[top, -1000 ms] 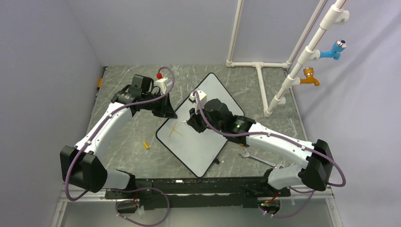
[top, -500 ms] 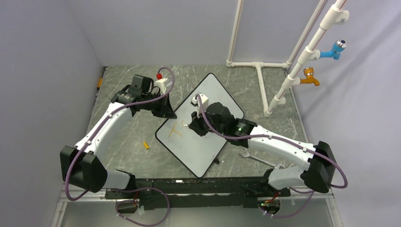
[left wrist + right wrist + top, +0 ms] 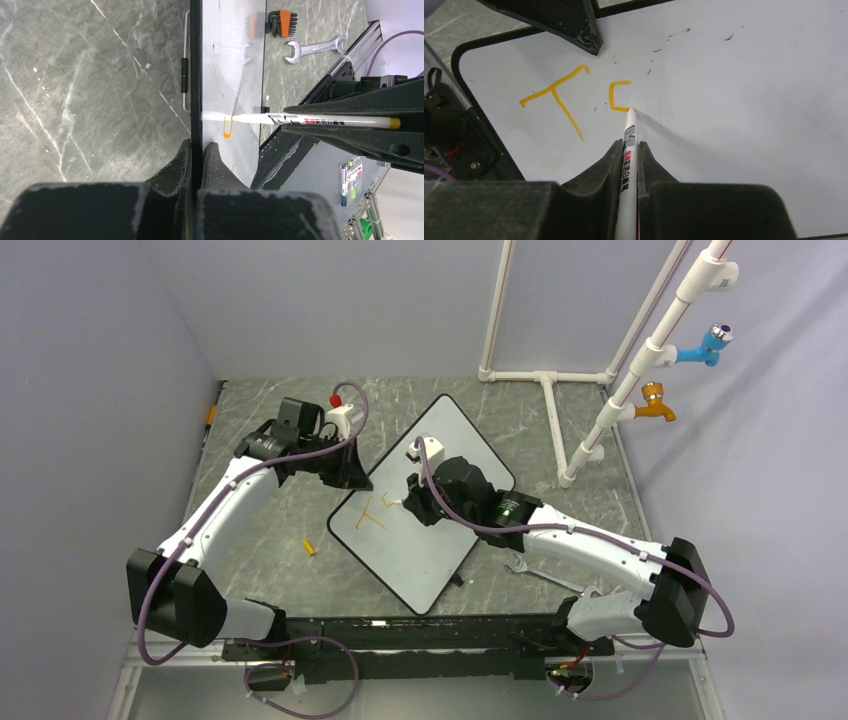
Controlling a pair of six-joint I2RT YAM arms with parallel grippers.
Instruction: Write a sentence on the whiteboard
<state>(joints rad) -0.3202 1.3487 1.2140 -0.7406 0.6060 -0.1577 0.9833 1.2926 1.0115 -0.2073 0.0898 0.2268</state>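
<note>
From above, a grey marbled table (image 3: 280, 540) sits between lilac walls (image 3: 100, 360), the whiteboard (image 3: 420, 560) lying askew at its centre. The sentence (image 3: 372, 516) is tiny orange strokes, hard to read, beside the right gripper (image 3: 405, 502). Left wrist view: the left gripper (image 3: 198, 146) pinches the board's black rim. Right wrist view: the right gripper clamps a white marker (image 3: 630, 131), tip touching an unfinished letter after "T"; the board's edges are partly cut off.

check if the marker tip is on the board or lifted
On it: the marker tip touches the whiteboard at the second orange letter's end.
</note>
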